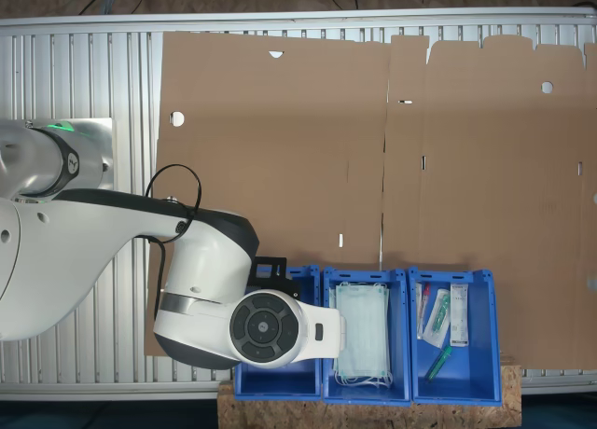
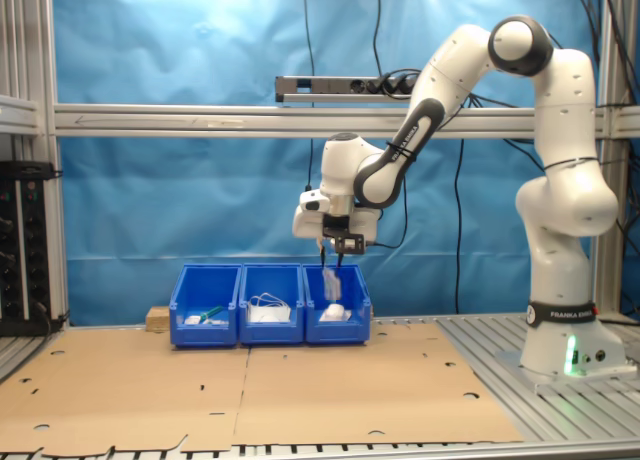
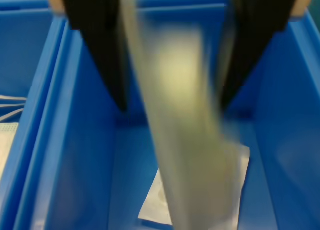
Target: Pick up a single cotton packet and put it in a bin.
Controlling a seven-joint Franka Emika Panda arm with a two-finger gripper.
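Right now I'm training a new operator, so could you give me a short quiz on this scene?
1. Fill in: the middle bin holds pale green face ___.
2. The gripper hangs over: A the middle bin, B the end bin at the second exterior view's right, C neither.
3. True or false: a white packet lies on the floor of that end bin.
Key: 1 masks; 2 B; 3 true.
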